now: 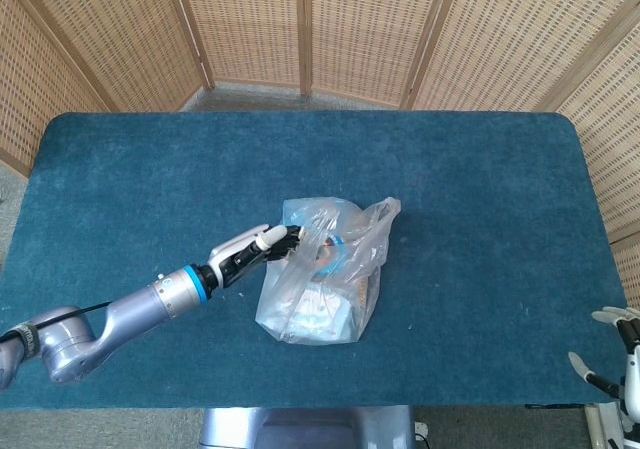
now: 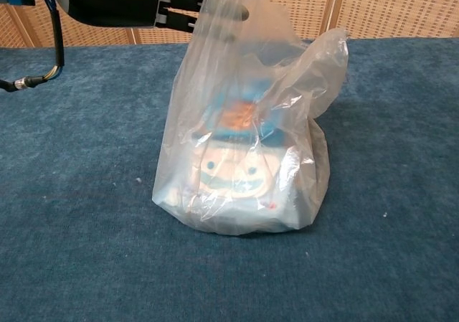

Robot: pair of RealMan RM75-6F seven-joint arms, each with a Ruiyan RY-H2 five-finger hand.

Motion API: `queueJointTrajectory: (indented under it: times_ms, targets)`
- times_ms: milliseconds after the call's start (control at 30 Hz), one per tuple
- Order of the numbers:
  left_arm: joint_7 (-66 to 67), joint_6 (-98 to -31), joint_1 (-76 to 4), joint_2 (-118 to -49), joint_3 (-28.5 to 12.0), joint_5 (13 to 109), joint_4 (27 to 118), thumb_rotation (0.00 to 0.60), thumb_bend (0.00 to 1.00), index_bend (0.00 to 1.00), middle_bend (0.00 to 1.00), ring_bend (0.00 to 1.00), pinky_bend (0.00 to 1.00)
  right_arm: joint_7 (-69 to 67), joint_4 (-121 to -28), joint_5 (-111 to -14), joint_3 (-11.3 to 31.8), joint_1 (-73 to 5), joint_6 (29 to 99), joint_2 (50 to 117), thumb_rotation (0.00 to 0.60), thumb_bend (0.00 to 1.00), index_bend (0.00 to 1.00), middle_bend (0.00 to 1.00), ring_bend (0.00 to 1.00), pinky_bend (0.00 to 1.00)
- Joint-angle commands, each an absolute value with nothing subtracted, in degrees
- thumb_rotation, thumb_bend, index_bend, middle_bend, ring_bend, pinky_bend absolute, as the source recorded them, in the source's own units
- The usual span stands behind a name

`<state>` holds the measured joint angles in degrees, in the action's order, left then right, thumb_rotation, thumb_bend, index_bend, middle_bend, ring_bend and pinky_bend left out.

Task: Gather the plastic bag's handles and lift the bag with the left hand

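Lighting: bright, even, diffuse | Shadows: faint, soft, under the left hand (image 1: pixel 255 251) fingers | Glare: white sheen on plastic bag (image 2: pixel 244 132) film just below the fingertips | Focus: head view sharp; chest view slightly soft, dark hand at top edge blurred, cropped

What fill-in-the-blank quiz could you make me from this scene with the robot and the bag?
1. The clear plastic bag stands on a table covered in ____ cloth.
2. The hand reaching into the bag's near handle is the robot's ____ hand.
3. The right hand sits at the table's edge, holding ____.
4. Behind the table stands a folding ____ of woven panels.

Missing words: blue; left; nothing; screen
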<state>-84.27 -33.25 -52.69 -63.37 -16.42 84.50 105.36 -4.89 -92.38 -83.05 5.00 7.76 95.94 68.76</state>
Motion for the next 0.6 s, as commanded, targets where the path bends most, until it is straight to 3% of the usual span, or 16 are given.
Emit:
queueJointTrajectory:
  times_ms: [33,233,400,600]
  targets:
    - [-81.9,-32.6,-53.7,-64.6,-16.6,81.5,104.3,0.000,0.19,0.29,0.29,0.26,0.29,-5.2,-92.2,-82.9,5.1,7.9,95.9,68.8,0.584,0.12,0.33,0.29,0.21,0.16]
    - [-80.3,-30.7,-56.0,-68.0,-18.2,77.0,102.7,0.000,0.19,0.29,0.29,0.26,0.29,-5.6,-92.0,-83.4,5.2,7.9,96.2,69.0,0.584,0.12,0.33,0.29,0.21,0.16]
    - [-79.2,-29.5,-57.4,-69.9,-19.4,76.1,102.0,0.000,0.18,0.17,0.29,0.26,0.28,-5.7,-92.0,-83.5,5.1,8.2,96.4,68.9,0.585,0.12,0.33,0.29,0.21,0.16]
    - [-82.0,-28.5,-57.7,-72.1,-21.3,74.7,101.3,0.000,0.17,0.15,0.29,0.26,0.27,-5.8,-92.1,-83.5,5.2,8.4,96.7,68.8,0.587,0.12,0.33,0.29,0.21,0.16]
